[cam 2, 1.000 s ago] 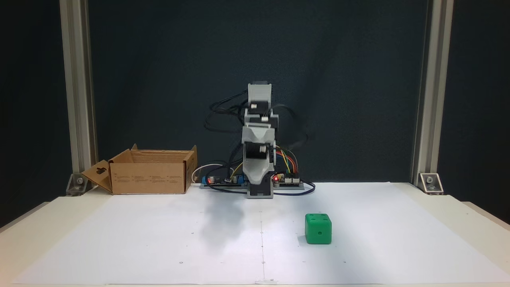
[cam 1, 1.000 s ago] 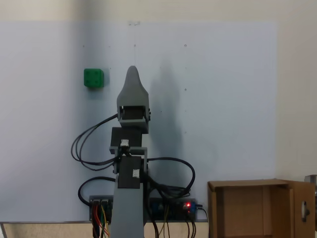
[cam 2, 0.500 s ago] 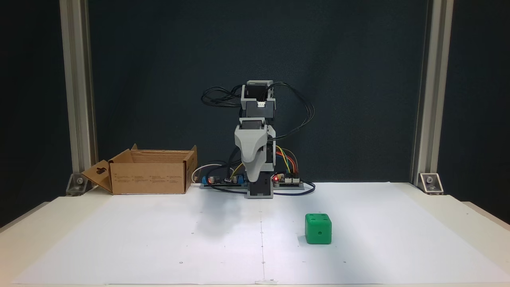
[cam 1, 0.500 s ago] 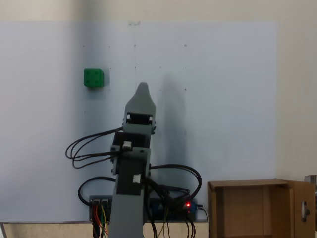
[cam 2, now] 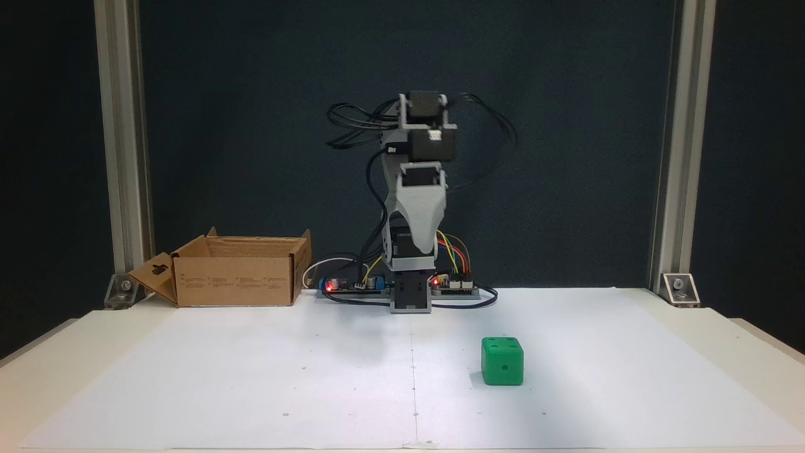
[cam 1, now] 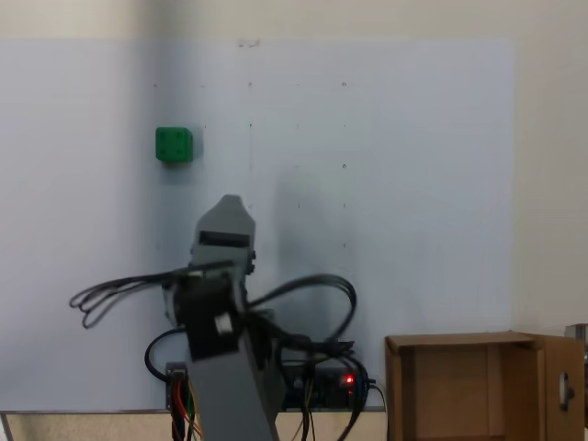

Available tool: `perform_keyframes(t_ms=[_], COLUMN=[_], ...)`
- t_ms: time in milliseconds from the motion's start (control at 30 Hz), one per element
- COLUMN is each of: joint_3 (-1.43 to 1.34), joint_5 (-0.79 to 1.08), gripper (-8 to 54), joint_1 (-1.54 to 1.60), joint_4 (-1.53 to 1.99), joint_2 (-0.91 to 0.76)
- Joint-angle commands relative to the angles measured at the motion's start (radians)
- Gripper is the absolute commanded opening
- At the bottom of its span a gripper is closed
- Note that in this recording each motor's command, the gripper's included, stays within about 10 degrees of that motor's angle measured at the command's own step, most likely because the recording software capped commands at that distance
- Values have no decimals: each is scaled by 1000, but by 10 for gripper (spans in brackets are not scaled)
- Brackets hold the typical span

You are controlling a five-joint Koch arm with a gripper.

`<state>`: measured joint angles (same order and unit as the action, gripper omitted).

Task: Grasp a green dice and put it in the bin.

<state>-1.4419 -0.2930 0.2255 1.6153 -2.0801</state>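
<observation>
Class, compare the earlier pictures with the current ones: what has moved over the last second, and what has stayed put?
The arm moved. In a fixed view from above, the claw drew back toward the base and swung left, toward the dice's side; the claw stayed at about the same height off the table. Nothing was taken hold of or let go. The dice and the bin stayed where they were.

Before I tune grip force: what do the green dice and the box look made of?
The green dice looks like matte hard plastic, possibly printed: even colour, crisp edges, sunken pips. The box is plain brown corrugated cardboard, going by its dull surface and folded flaps.
</observation>
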Motion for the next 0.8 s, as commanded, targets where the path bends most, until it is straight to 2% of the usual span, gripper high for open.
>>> perform_keyframes(t_ms=[0,267,467,767], joint_3=[97,160,291,350], joint_5=[-84,-129,-163,-258], gripper=[428,434,432,432], joint_1=[48,178,235,233], joint_4=[31,-181,-207,-178], joint_2=[48,261,396,463])
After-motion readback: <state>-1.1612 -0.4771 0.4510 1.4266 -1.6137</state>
